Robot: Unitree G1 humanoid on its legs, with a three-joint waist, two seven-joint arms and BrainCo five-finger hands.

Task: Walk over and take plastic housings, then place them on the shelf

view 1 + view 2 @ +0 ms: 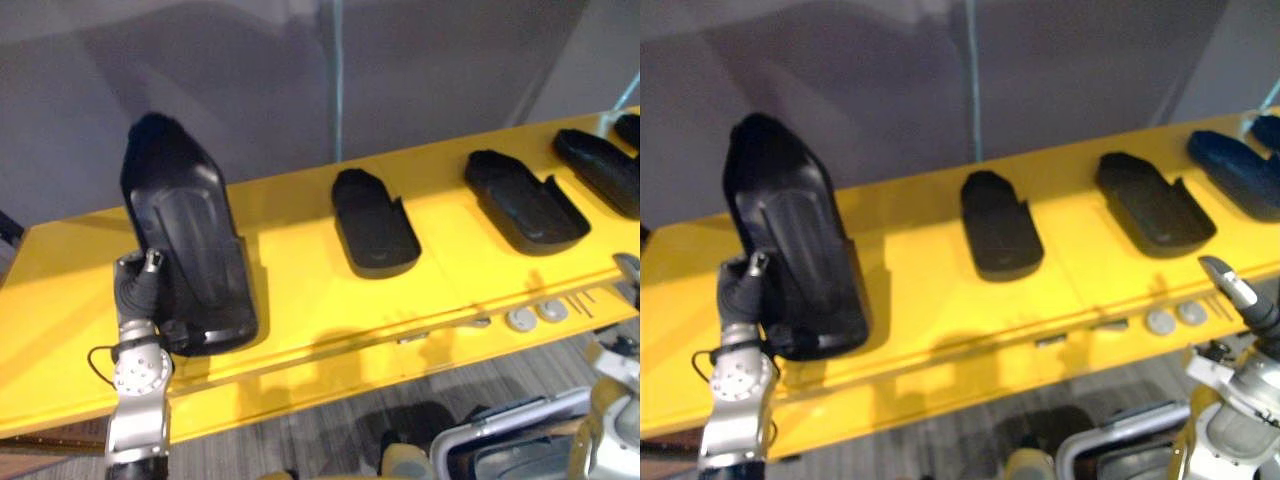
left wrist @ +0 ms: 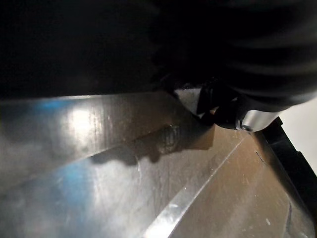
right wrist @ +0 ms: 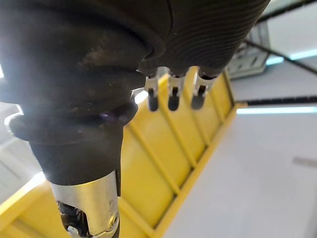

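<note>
Left eye view: left hand is clamped on a big black housing. Its low end sits on the yellow shelf near the left front edge, top tipped up. More housings lie toward the right end.

Right eye view: right hand hangs below the front right corner.

Left wrist view: thumb pressed on the glossy face.

Right wrist view: fingers straight, nothing held.

I'd say only laying flat and letting go remain.

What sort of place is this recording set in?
Probably a factory or warehouse storage spot: a long yellow shelf holds black plastic housings spaced in a row, with a plain grey wall behind and grey floor below.
</note>
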